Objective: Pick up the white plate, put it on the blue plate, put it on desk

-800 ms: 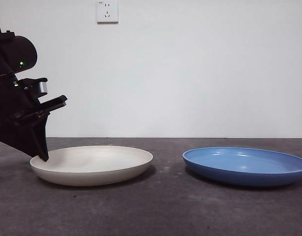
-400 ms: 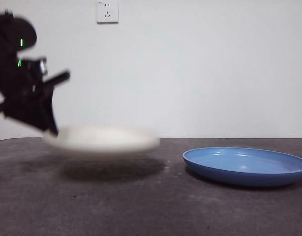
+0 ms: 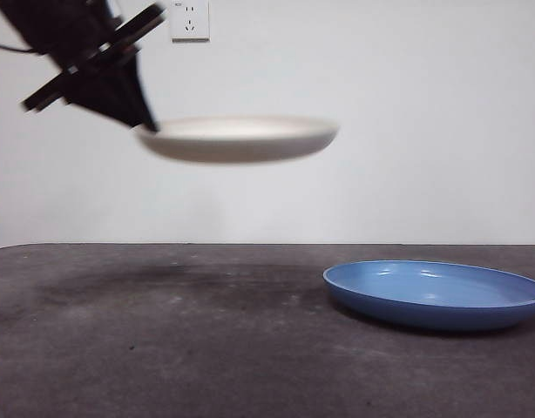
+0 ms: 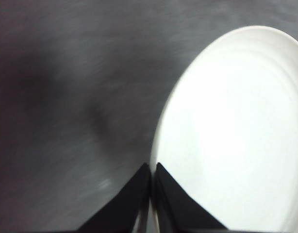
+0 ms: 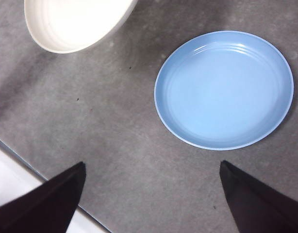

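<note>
**White plate held in the air, blue plate on the desk**

The white plate (image 3: 240, 138) hangs high above the desk (image 3: 163, 348), roughly level, with clear air between it and the dark surface; only a faint shadow lies on the desk below it. Its outline is smeared in the front view, so the rim edge is hard to make out. The left gripper (image 3: 145, 122) pinches the plate's rim at the end farthest from the blue plate, its two black jaws closed almost together on the rim (the left wrist view (image 4: 151, 172) shows the rim running into the thin slit between them). That wrist view cuts off the plate's far side, and the desk behind it is blurred. The plate's hollow looks bare.

The blue plate (image 3: 435, 293) sits flat on the desk, off to one side of the white plate and well apart from it. Nothing lies in it; its glossy inside shows only concentric rings (image 5: 223, 90).

The right gripper (image 5: 151, 194) hovers over the desk near the blue plate, its jaws spread wide and holding nothing. A wall socket (image 3: 190, 19) is on the white wall behind.
</note>
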Tool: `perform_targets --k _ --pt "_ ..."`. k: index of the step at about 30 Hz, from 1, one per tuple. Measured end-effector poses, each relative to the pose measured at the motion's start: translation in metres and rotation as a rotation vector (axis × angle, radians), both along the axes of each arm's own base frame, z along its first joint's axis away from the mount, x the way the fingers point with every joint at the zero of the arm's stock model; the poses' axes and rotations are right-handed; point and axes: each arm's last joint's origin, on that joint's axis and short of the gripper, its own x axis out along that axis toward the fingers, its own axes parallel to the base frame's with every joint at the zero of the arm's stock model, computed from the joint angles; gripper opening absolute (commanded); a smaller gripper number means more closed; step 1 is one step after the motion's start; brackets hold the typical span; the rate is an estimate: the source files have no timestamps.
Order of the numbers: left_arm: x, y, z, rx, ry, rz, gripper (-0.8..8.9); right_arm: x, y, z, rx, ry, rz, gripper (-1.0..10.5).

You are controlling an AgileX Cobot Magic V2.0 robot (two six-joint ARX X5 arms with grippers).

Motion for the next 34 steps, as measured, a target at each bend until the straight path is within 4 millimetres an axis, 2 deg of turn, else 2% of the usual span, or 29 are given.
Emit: perform_targets --k 3,6,14,22,28,34 --pt "-0.003 -0.023 0.008 -0.037 -0.047 -0.053 0.16 0.000 0.000 0.000 0.002 0.003 -0.005 4.4" --pt "-0.002 -0.044 0.007 -0.061 -0.042 -0.098 0.16 -0.001 0.000 0.001 0.009 0.004 -0.015 4.4" --pt "0.027 -0.103 -0.029 -0.041 0.085 -0.165 0.16 -0.017 -0.003 0.010 0.001 -0.061 -0.065 4.4" --pt "0.052 -0.158 -0.054 -0.007 0.162 -0.226 0.16 -0.039 -0.008 0.037 -0.033 -0.142 -0.133 4.4" --pt "0.065 -0.175 -0.088 0.065 0.241 -0.212 0.16 -0.049 -0.010 0.054 -0.040 -0.187 -0.156 4.4" --pt "0.067 -0.180 -0.098 0.079 0.261 -0.217 0.16 -0.051 -0.010 0.056 -0.041 -0.185 -0.156 4.4"
